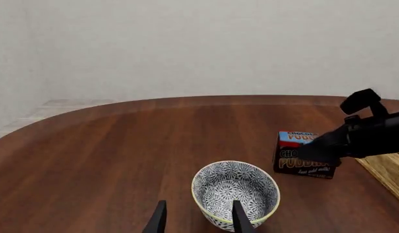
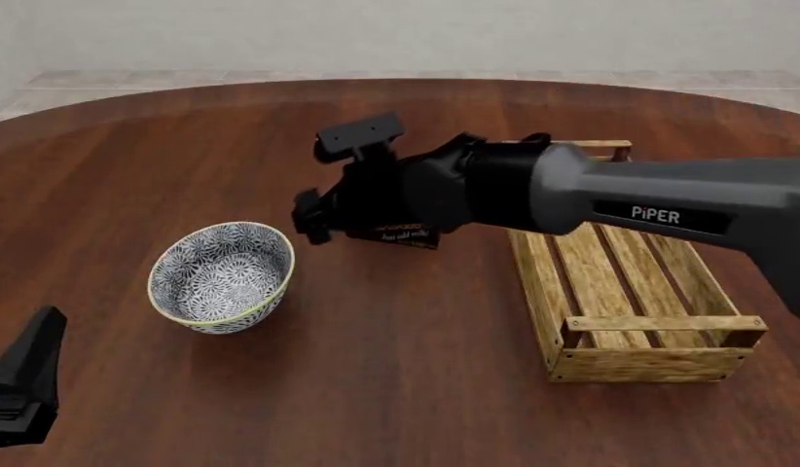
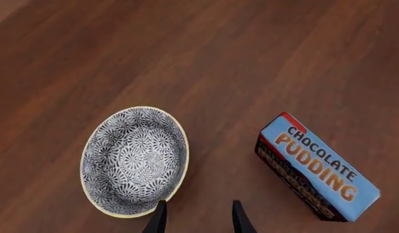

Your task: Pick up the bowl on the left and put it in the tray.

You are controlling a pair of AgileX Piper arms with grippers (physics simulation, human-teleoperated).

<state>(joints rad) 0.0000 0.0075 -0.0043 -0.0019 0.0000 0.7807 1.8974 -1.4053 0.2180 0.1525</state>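
Two arms of mine work this round wooden table [image 2: 374, 389], and I take them from left to right. At the near left edge of the front view my left pincer [image 2: 21, 384] shows only as a dark wedge low over the wood. Its wrist view shows the fingers [image 1: 241, 218] spread, one tip in front of the near wall of the bowl [image 2: 222, 275], the other beside it over bare wood, neither pinching anything.

The bowl, white with a dense dark-blue flower pattern and a pale yellowish rim, stands upright on the table, left of centre, empty. Just to its right is my right pincer [image 2: 309, 219], reached in across the table above the wood. In its own wrist view the fingers [image 3: 158, 218] stand apart, with the gap between them beside the bowl's rim, holding nothing.

Under that arm lies the chocolate pudding box [image 3: 316, 167], blue top up, near the bowl but not touching it; in the front view it is mostly hidden.

Farther right sits the tray [image 2: 575, 345], a light-wood slatted crate, well apart from the bowl.
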